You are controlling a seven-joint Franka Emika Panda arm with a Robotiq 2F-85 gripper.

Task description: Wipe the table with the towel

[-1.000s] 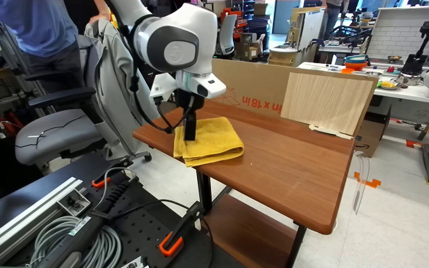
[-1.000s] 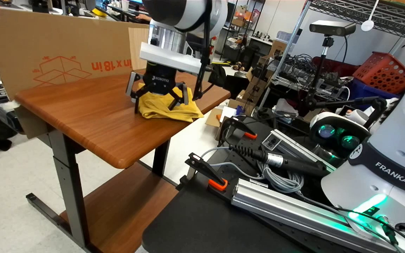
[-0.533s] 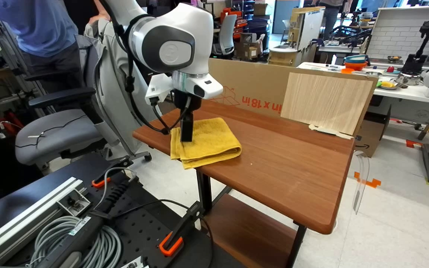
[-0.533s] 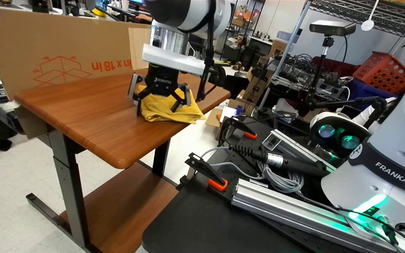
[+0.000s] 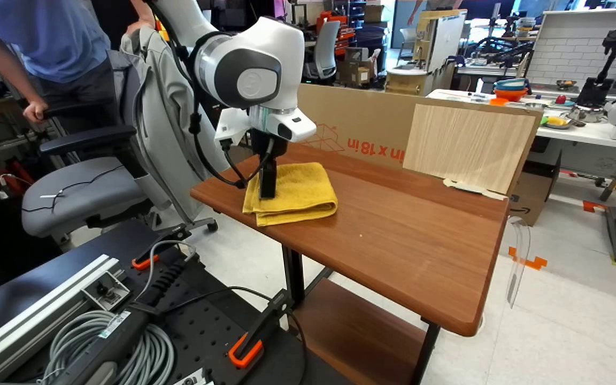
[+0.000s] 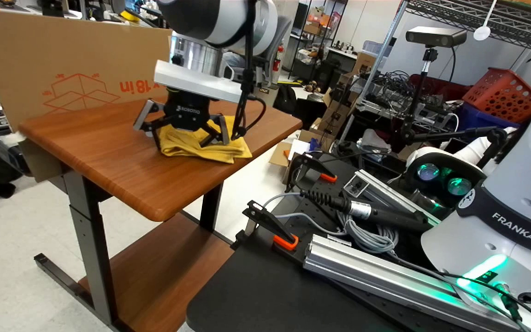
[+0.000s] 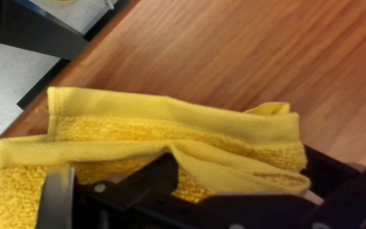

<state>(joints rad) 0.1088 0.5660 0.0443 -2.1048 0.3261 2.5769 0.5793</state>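
1 yellow towel on the reddish-brown table, the end effector wide against its folds.

tbl room beside towel, cardbd behind

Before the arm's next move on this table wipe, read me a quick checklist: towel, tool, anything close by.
1. Towel lying on the table: ok, in both exterior views.
2. Towel well inside the table's edge: not ok; one side comes about to the edge, overhang uncertain.
3. Tool down at the towel: ok; in the wrist view, its fingers meet the towel.
4. Towel firmly gripped: no; the fingers are wide open.
5. Cable free of the towel: cannot tell; it hangs close beside it.
6. Person apart from the tool: ok, standing by the grey chair.
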